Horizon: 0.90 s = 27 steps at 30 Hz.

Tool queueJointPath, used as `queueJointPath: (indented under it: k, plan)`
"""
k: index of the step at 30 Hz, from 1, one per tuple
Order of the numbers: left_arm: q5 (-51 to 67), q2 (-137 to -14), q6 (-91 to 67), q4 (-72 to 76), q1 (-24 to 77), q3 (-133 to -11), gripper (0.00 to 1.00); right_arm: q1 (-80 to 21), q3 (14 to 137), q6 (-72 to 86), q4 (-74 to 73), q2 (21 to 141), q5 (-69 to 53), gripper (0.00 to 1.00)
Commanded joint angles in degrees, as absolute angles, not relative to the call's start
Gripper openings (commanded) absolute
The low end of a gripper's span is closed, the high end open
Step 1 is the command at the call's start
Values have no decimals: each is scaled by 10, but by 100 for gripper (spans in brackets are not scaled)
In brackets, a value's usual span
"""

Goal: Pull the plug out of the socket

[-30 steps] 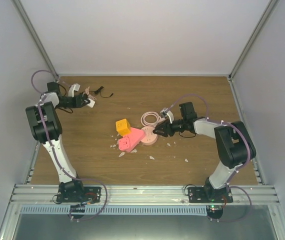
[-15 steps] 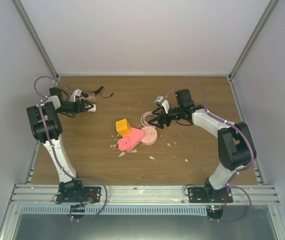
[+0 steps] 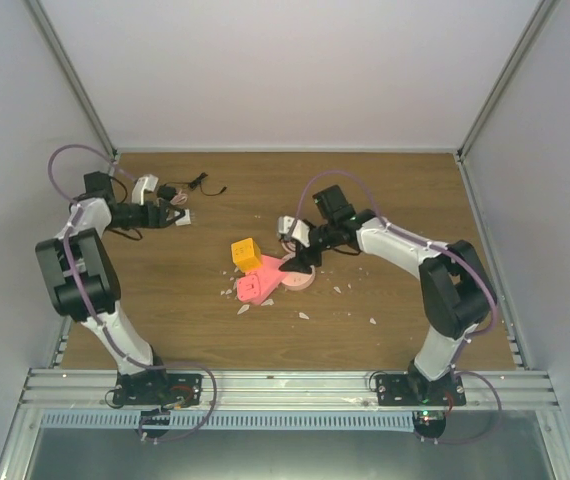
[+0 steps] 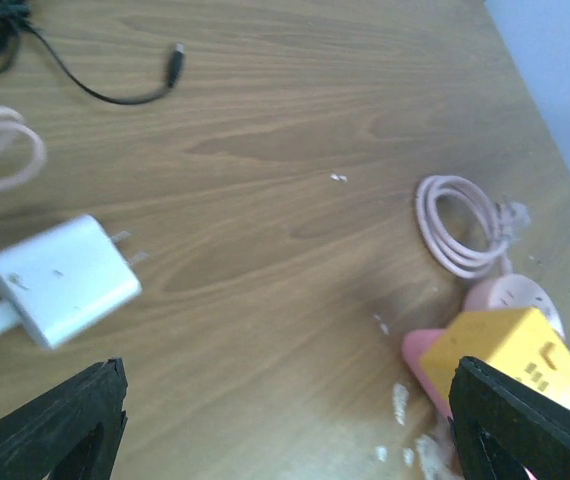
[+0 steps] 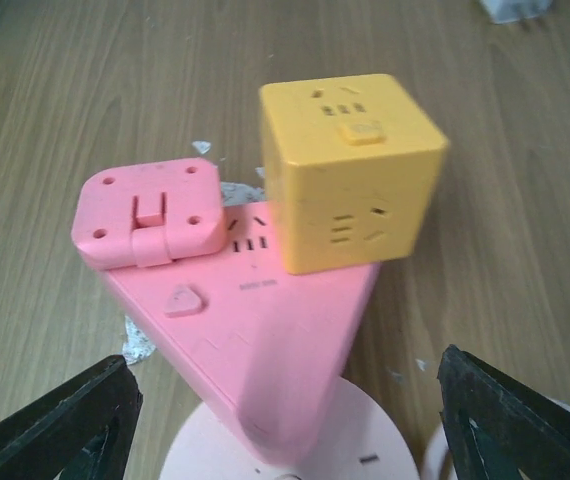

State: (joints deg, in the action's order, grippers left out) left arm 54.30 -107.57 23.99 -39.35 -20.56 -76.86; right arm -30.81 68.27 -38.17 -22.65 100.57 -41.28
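Observation:
The socket (image 5: pixel 265 330), a flat pink triangle, lies mid-table (image 3: pixel 272 270) with one corner resting on a pale pink disc (image 5: pixel 365 455). A yellow cube (image 5: pixel 350 170) and a small pink square block (image 5: pixel 150 215) sit on it. My right gripper (image 5: pixel 287 425) hovers open just above the socket's near corner (image 3: pixel 292 263), touching nothing. The white plug (image 4: pixel 60 282) lies flat on the wood far to the left (image 3: pixel 182 217), prongs showing, well apart from the socket. My left gripper (image 4: pixel 290 425) is open and empty just left of and above the plug (image 3: pixel 170 215).
A coiled pink cable (image 4: pixel 460 232) lies beyond the disc. A black cable (image 4: pixel 115 90) and a pale looped cord (image 4: pixel 0 145) lie at the back left near the plug. White crumbs (image 3: pixel 303 315) are scattered round the socket. Side walls close in the table.
My left gripper opened, let go of the white plug on the table and rose. My right gripper opened and swung left over the socket.

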Motion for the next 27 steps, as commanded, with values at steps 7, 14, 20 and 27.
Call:
queueJointPath:
  k: [7, 14, 20, 27]
  plan:
    - [604, -961, 219, -404, -168, -667, 89, -381, 682, -529, -238, 1028, -323, 87]
    - [596, -914, 182, -369, -142, -619, 90, -419, 675, -532, -189, 1046, -256, 89]
    - [605, -901, 155, -350, -139, -589, 91, -427, 645, -519, -170, 1048, -253, 86]
    - [621, -897, 139, -336, -124, -572, 90, -429, 623, -494, -160, 1060, -240, 78]
